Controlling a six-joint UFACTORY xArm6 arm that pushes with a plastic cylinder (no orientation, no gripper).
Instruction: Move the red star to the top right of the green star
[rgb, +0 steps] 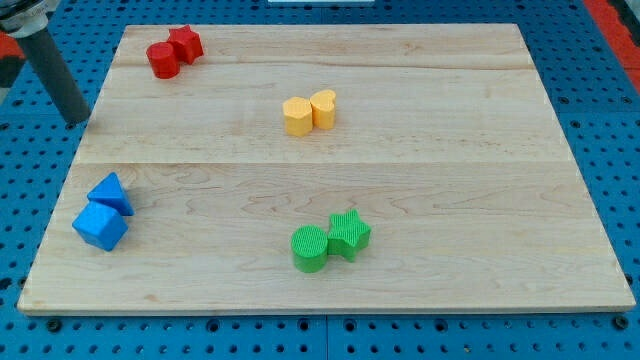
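Observation:
The red star (186, 42) lies at the board's top left, touching a red cylinder (163, 60) on its lower left. The green star (349, 233) lies near the view's bottom centre, touching a green cylinder (310, 248) on its left. My tip (78, 121) is at the view's left edge, just off the wooden board (450, 130), below and left of the red blocks and well apart from them.
A yellow hexagon-like block (297, 116) and a yellow heart-like block (323, 107) touch each other at the upper middle. A blue triangle-like block (110, 192) and a blue cube (100, 226) sit at the lower left. Blue pegboard (600, 80) surrounds the board.

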